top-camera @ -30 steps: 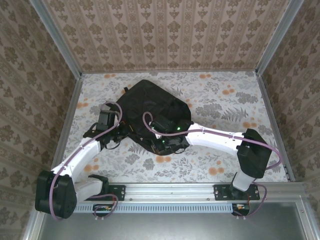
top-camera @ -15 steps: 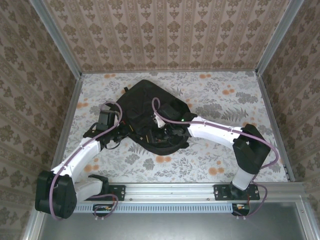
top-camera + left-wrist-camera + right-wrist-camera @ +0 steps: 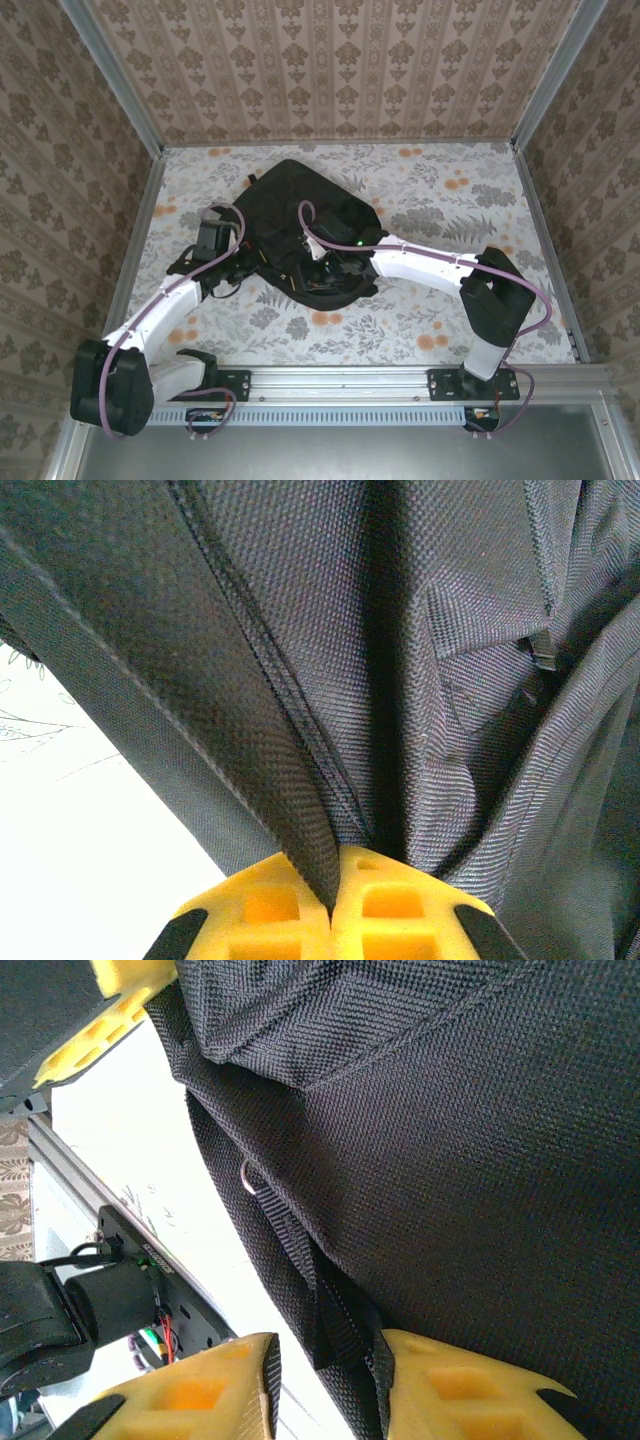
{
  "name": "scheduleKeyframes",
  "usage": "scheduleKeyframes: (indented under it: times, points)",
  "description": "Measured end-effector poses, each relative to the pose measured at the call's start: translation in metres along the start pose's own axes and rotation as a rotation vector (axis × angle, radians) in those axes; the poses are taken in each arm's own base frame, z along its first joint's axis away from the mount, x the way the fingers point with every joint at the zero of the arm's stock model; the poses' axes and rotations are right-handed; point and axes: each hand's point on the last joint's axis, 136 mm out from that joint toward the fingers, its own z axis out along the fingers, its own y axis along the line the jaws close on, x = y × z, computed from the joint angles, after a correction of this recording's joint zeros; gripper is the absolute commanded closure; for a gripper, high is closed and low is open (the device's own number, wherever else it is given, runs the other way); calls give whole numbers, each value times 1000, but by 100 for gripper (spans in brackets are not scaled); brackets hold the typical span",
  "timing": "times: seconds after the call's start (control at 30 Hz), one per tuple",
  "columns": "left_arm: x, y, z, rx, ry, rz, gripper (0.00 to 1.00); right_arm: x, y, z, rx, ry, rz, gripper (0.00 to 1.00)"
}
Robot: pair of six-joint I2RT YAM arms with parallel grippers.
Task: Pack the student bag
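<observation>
Panel: a dull grey panel [image 3: 300, 450] lay nearest me, below the arms.
Rail: a ribbed aluminium rail [image 3: 340, 385] ran along the table's near edge, with both arm bases bolted to it.
Left arm: the white left arm [image 3: 160, 310], trailing a purple cable [image 3: 135, 330], reached from the near-left corner to the bag's left edge.
Left gripper: the left gripper [image 3: 332, 880] was clamped on a fold of the bag's black cloth, its yellow fingers [image 3: 260, 910] meeting with the fabric pinched between them.
Right arm: the right arm [image 3: 430, 265] bent at a black elbow on the right and stretched leftward over the bag's near edge.
Right gripper: the right gripper [image 3: 330, 1345] stood partly apart. A black strap [image 3: 335, 1325] lay in the gap, with daylight between it and one finger, so nothing was held.
Bag: the bag [image 3: 290, 200] lay flat about mid-table, slightly left of centre, its rounded end toward the near right, both grippers at its near side.
Table: the table [image 3: 430, 320] wore a pale cover printed with grey leaves and orange blossoms, bare near the rail and to the right of the bag.
Posts: aluminium posts [image 3: 110, 75] rose at the far corners.
Walls: the walls [image 3: 340, 70] on three sides carried brown striped wallpaper with a repeated floral motif.
</observation>
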Motion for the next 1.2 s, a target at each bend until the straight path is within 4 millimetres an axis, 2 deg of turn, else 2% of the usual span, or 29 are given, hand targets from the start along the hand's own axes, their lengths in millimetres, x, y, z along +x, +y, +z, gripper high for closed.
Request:
scheduleKeyframes:
  times: [0.17, 0.4, 0.57, 0.73, 0.93, 1.0, 1.2]
  points:
    - [0, 0, 0, 1, 0, 0, 100, 1, 0, -1, 7, 7, -3, 67]
    - [0, 0, 0, 1, -1, 0, 100, 0, 2, -2, 3, 7, -14, 76]
    - [0, 1, 2, -4, 5, -2, 100, -6, 8, 4, -15, 15, -16, 76]
    - [1, 2, 3, -5, 7, -3, 100, -4, 4, 14, -11, 41, -6, 75]
    - [1, 2, 3, -5, 8, -3, 100, -4, 4, 15, -14, 44, -6, 75]
    - [1, 2, 3, -5, 8, -3, 100, -5, 5, 15, -15, 46, -5, 79]
    - [1, 2, 3, -5, 8, -3, 100, -3, 4, 19, -17, 55, 1, 100]
